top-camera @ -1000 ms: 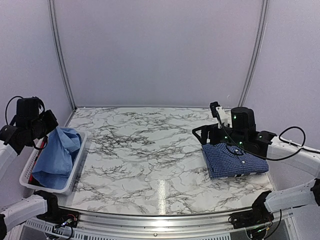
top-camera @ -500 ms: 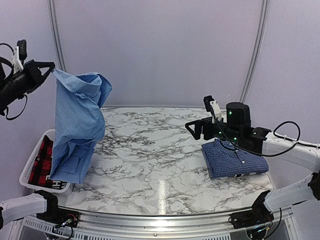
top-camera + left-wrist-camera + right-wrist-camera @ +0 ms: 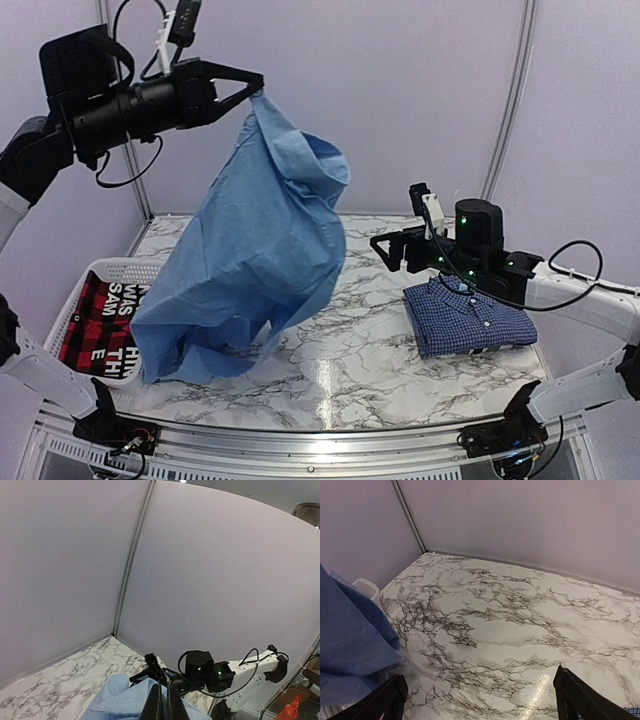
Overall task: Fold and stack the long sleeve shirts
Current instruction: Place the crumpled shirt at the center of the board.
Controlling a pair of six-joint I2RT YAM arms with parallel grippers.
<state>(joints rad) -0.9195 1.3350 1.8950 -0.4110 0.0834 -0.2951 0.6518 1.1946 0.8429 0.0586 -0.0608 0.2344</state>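
High over the table's left side, my left gripper is shut on a fold of the light blue shirt. The shirt hangs down unfolded, and its lower edge reaches the marble near the basket. In the left wrist view the closed fingers pinch the blue cloth. The dark blue checked shirt lies folded on the table at the right. My right gripper hovers just left of and above it, open wide with nothing between its fingers. The hanging light blue shirt fills the left of that view.
A white basket stands at the table's left edge, holding a red-and-black garment with white letters. The basket's corner shows behind the blue cloth. Grey walls enclose the marble table at the back and sides.
My left gripper has lifted the light blue shirt out of the basket, up and to the right, uncovering the red-and-black garment. The right gripper shifted slightly left and stayed open.
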